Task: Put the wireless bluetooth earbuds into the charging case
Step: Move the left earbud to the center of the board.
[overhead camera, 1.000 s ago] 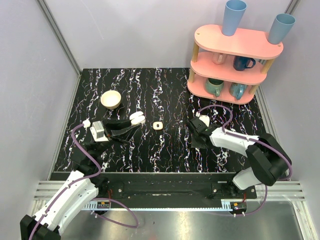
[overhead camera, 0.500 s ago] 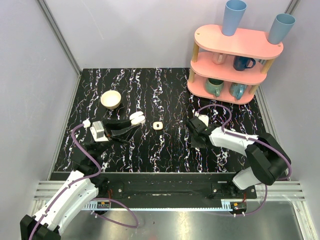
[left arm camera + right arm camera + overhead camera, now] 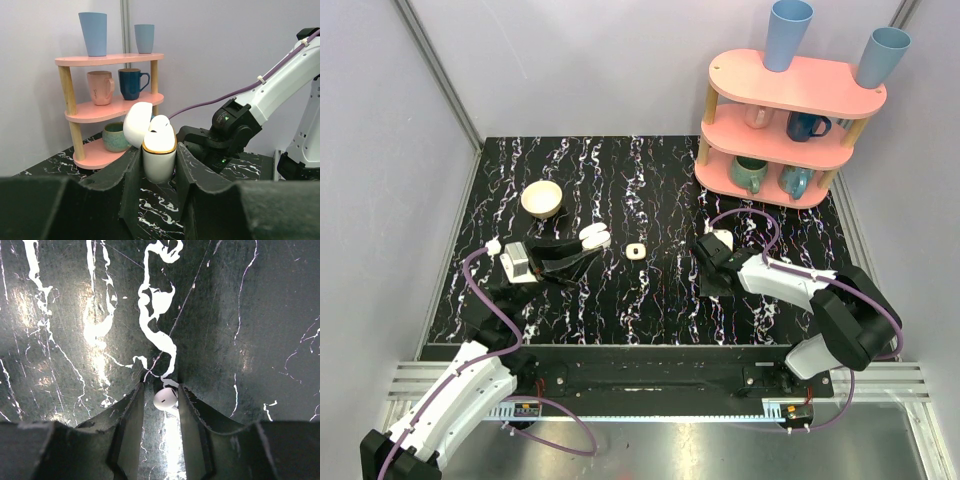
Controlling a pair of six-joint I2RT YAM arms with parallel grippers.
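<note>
My left gripper (image 3: 158,150) is shut on the white charging case (image 3: 159,161), holding it upright above the table with its lid (image 3: 136,125) flipped open; a white rounded lump shows above the gold rim. From above, the case (image 3: 594,237) is left of centre. My right gripper (image 3: 160,386) points straight down at the table, right of centre (image 3: 711,274). One tiny white earbud (image 3: 165,398) lies between its fingers, against the right finger (image 3: 192,407) with a gap to the left one. The jaws stand narrowly open around it.
A small white rounded-square piece with a dark centre (image 3: 637,250) lies between the two grippers. A wooden bowl (image 3: 542,198) sits at the back left. A pink shelf (image 3: 790,100) with mugs and two blue cups stands at the back right.
My right wrist has edged slightly to the left over the table. The left arm and the case have not moved.
</note>
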